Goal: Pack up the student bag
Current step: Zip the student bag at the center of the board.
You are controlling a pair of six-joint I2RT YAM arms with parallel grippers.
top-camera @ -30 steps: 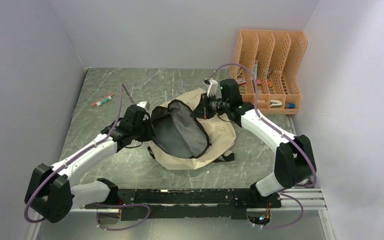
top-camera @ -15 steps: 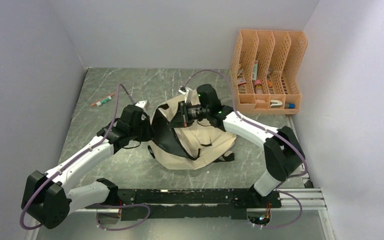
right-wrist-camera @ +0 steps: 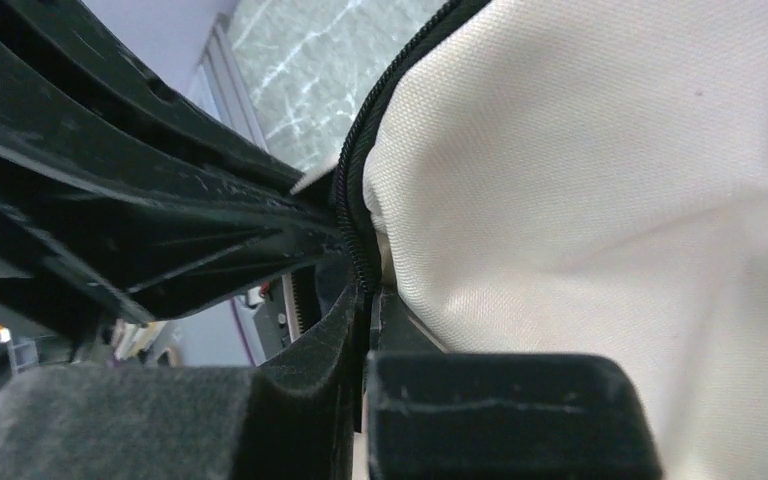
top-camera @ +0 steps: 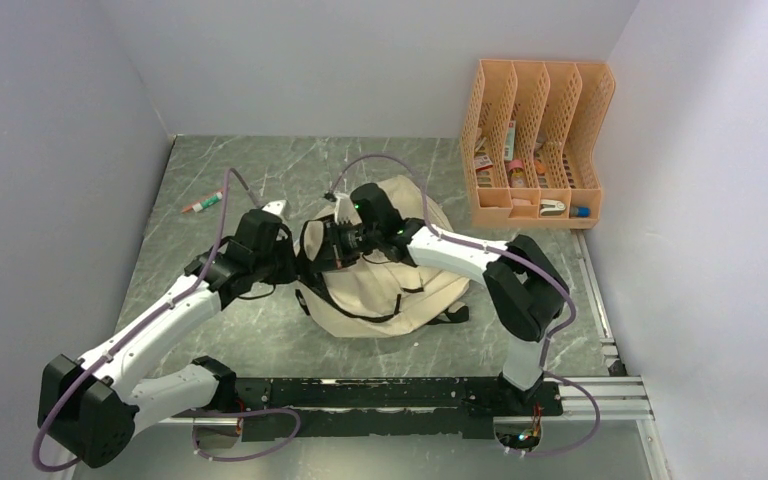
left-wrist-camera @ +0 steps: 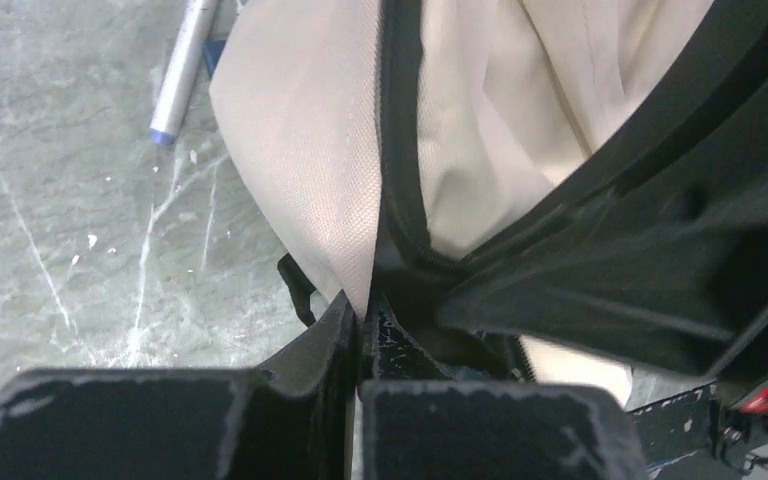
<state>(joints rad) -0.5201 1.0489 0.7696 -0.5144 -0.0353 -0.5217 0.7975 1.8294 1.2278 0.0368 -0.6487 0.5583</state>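
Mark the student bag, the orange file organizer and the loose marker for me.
student bag (top-camera: 430, 290), top external view, beige fabric on its right side.
orange file organizer (top-camera: 520, 100), top external view, a perforated divider wall.
marker (top-camera: 203, 203), top external view, middle of its barrel.

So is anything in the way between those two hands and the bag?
No, nothing visible. The left hand and the right hand are each shut on the black zipper edge of the bag, close together, so nothing stands between them and the fabric.
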